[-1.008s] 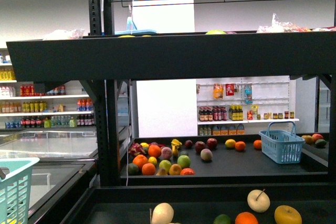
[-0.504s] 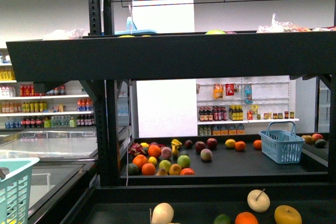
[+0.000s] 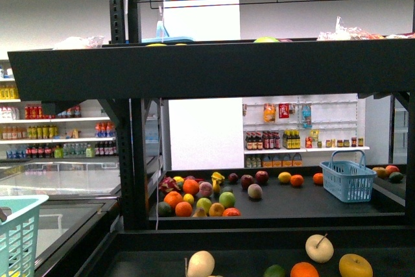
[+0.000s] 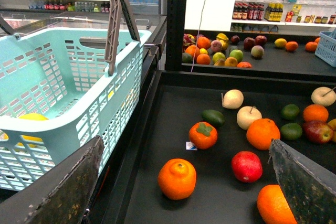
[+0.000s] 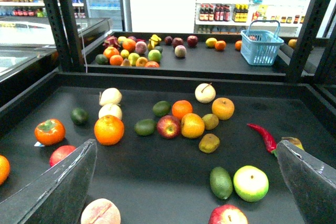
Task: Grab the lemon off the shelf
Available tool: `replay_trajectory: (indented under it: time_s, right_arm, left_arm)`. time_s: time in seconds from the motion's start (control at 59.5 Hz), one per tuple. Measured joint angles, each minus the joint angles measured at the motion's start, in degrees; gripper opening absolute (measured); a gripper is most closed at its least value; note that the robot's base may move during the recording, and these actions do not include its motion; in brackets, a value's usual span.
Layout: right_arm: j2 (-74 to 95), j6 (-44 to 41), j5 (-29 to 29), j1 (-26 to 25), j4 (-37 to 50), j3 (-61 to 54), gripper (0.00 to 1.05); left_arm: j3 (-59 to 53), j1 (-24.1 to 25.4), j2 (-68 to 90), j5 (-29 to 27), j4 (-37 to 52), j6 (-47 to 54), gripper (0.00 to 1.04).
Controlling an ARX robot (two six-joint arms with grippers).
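Observation:
The shelf is a black metal-framed stand with dark tiers. Its near tier holds several loose fruits. I cannot pick out the lemon with certainty. A bright yellow oval fruit lies on the far tier, and it also shows in the right wrist view. A yellow fruit lies in the teal basket, half hidden. My left gripper is open and empty above oranges and a persimmon. My right gripper is open and empty above the near tier's fruit.
Round golden-yellow fruits sit among oranges, apples and limes on the near tier. A red chilli lies near its right side. A blue basket stands on the far tier. White racks of bottles line the back wall.

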Motion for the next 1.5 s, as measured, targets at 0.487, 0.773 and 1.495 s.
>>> replay_trajectory:
  time_s: [0.487,0.773,1.495]
  right_arm:
    - [0.0,0.0,0.0,0.0,0.0,0.0,1.02]
    - [0.0,0.0,0.0,0.0,0.0,0.0,1.02]
    - [0.0,0.0,0.0,0.0,0.0,0.0,1.02]
  left_arm:
    - [0.0,0.0,0.0,0.0,0.0,0.0,0.97]
    - [0.0,0.0,0.0,0.0,0.0,0.0,0.97]
    - [0.0,0.0,0.0,0.0,0.0,0.0,0.97]
